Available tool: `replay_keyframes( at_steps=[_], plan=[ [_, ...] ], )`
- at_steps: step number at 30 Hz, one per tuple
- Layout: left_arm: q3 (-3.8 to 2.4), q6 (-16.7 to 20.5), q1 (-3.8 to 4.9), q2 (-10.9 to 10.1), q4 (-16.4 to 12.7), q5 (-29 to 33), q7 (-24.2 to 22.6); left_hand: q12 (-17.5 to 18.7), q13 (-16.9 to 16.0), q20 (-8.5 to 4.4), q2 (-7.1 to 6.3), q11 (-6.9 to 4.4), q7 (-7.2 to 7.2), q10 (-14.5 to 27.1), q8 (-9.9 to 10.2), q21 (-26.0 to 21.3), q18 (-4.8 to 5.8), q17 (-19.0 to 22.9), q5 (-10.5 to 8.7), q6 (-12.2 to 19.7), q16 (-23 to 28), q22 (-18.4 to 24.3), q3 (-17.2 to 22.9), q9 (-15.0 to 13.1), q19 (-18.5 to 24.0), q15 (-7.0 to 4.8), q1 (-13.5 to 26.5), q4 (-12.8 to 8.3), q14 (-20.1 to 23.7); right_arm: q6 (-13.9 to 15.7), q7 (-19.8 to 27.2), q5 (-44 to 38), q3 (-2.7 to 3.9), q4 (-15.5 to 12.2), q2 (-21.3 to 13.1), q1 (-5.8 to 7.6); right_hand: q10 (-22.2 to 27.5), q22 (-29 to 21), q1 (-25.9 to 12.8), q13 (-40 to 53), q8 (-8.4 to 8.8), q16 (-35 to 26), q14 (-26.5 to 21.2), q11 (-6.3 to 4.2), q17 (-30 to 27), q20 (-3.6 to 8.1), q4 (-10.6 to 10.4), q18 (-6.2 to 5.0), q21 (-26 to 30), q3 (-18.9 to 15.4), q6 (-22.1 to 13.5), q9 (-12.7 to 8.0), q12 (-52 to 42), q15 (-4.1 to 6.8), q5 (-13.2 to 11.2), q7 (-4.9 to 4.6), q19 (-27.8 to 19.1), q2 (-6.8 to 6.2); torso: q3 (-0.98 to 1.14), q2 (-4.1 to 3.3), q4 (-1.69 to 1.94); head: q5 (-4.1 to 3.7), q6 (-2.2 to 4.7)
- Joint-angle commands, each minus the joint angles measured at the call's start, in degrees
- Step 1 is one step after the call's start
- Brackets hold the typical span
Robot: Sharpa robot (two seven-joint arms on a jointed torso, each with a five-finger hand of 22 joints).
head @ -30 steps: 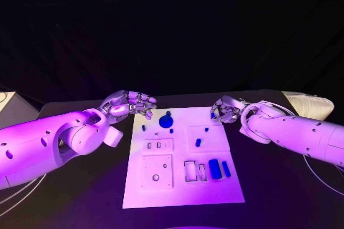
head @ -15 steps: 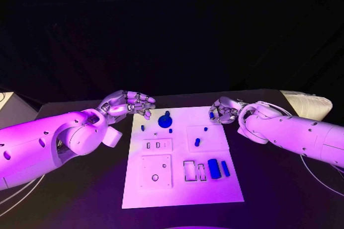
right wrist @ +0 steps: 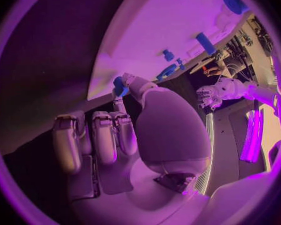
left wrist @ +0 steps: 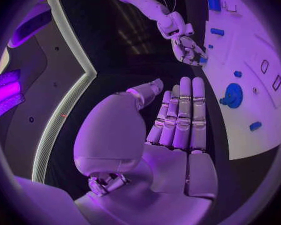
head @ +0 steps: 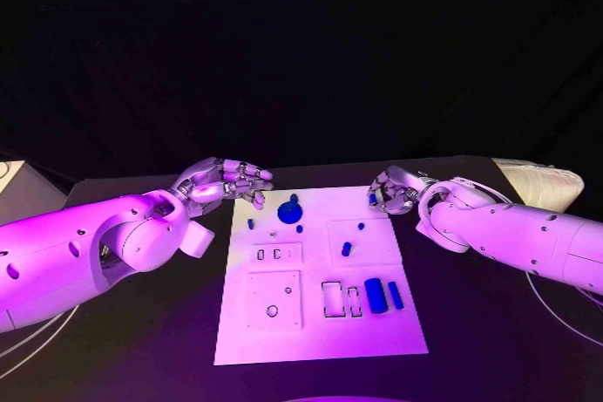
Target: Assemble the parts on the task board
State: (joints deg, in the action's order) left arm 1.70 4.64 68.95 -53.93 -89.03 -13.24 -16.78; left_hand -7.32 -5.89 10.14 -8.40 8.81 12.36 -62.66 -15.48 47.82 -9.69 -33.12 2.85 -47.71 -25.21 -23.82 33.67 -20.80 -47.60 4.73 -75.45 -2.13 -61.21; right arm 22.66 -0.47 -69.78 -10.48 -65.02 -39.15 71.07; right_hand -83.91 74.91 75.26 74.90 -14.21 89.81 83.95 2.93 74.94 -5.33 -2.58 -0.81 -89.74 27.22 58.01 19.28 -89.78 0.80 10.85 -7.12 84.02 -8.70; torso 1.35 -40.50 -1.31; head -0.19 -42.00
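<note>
**Most parts not yet placed on the board**

The board is taken as the landmark. Little of the job looks done. Two long blue bars are seen lying beside two open slots near the board's right side. A round blue disc is seen near the far left corner. About five small blue bits are counted around the middle and far end, though they are too small to count for sure; one peg is seen near the board's middle.

The right hand is held at the far right corner of the board. A small blue part is pinched at its fingertips.

The left hand is held just off the far left corner. Its fingers are laid out straight, side by side, and nothing is held in it.

It is judged that nearly all the parts are left to be fitted.
</note>
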Motion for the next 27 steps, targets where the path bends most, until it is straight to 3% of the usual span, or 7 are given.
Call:
replay_keyframes(
  at_steps=[1, 2, 13, 19, 27],
  plan=[
    [-0.02, -0.7, 0.03, 0.0, -0.1, -0.3, -0.4, 0.1, 0.1, -0.01, 0.22, 0.04, 0.58, 0.4, 0.4, -0.1, -0.77, 0.0, -0.08, 0.4, 0.1, 0.1, -0.3, -0.1, 0.1, 0.11, -0.1, 0.1, -0.2, 3.7, -0.8, -0.9, 0.01, -0.2, -0.1, -0.03, -6.1, 15.1, 0.2, 15.1, -0.62, 0.2, 6.1, -0.53, 15.1, 0.69, 0.2, 0.81, -0.3, 0.7, 0.6, 0.4, -0.2, 0.65, -1.5, 0.26, 6.0, 1.15, 0.02, 0.01, -0.04, 0.12, -0.01],
    [-0.02, -0.7, 0.03, 0.0, -0.1, -0.3, -0.4, 0.1, 0.1, -0.01, 0.22, 0.04, 0.58, 0.4, 0.4, -0.1, -0.77, 0.0, -0.08, 0.4, 0.1, 0.1, -0.3, -0.1, 0.1, 0.11, -0.1, 0.1, -0.2, 3.8, -0.9, -0.9, 0.02, -0.3, -0.1, -0.03, -6.1, 15.1, 0.2, 15.1, -0.74, 0.2, 6.1, -0.67, 15.1, 0.82, 0.3, 0.81, -0.3, 1.4, 0.5, 0.6, -0.2, 0.71, -3.8, 0.28, 6.0, 1.33, 0.02, 0.01, -0.05, 0.15, -0.03],
    [-0.02, -0.6, 0.03, 0.1, 0.0, -0.3, -0.4, 0.1, 0.1, -0.01, 0.22, 0.04, 0.58, 0.4, 0.4, -0.1, -0.77, 0.0, -0.08, 0.4, 0.1, 0.1, -0.3, -0.1, 0.1, 0.11, -0.1, 0.1, -0.2, 4.2, -4.0, -0.5, 0.05, -3.4, -1.0, 0.89, -6.1, 15.1, -0.7, 15.1, -1.04, 0.2, 6.1, -0.69, 15.1, 0.88, 0.2, 0.81, -0.3, 1.6, 0.5, 0.8, -0.2, 0.76, -5.4, 0.36, 6.0, 0.71, -0.14, 0.15, -0.12, -0.09, 0.35],
    [-0.01, -0.6, 0.03, 0.3, 0.1, -0.3, -0.4, 0.1, 0.1, -0.01, 0.22, 0.04, 0.58, 0.4, 0.4, -0.1, -0.77, 0.0, -0.08, 0.4, 0.1, 0.1, -0.3, -0.1, 0.1, 0.11, -0.1, 0.1, -0.2, 3.1, -6.6, 1.9, 0.09, -8.2, -1.2, 2.16, -6.1, 15.1, -0.8, 15.1, -1.03, 0.2, 6.1, -0.69, 15.1, 0.9, 0.2, 0.81, -0.3, 1.7, 0.3, 0.8, -0.2, 0.77, -5.8, 0.35, 6.0, 0.52, -0.4, 0.53, -0.31, 0.16, 0.35],
    [-0.01, -0.6, 0.03, 0.6, 0.1, -0.2, -0.4, 0.1, 0.1, -0.01, 0.22, 0.04, 0.58, 0.4, 0.4, -0.1, -0.77, 0.0, -0.08, 0.4, 0.1, 0.1, -0.3, -0.1, 0.1, 0.11, -0.1, 0.1, -0.2, 2.2, -9.5, 0.6, 0.1, -13.8, 0.4, 2.52, -6.1, 15.1, -0.9, 15.1, -1.02, 0.2, 6.1, -0.68, 15.1, 0.9, 0.2, 0.81, -0.3, 1.7, 0.3, 0.8, -0.2, 0.78, -6.2, 0.34, 6.0, 0.45, -0.65, 0.88, -0.29, 0.52, 0.1]
  ],
)
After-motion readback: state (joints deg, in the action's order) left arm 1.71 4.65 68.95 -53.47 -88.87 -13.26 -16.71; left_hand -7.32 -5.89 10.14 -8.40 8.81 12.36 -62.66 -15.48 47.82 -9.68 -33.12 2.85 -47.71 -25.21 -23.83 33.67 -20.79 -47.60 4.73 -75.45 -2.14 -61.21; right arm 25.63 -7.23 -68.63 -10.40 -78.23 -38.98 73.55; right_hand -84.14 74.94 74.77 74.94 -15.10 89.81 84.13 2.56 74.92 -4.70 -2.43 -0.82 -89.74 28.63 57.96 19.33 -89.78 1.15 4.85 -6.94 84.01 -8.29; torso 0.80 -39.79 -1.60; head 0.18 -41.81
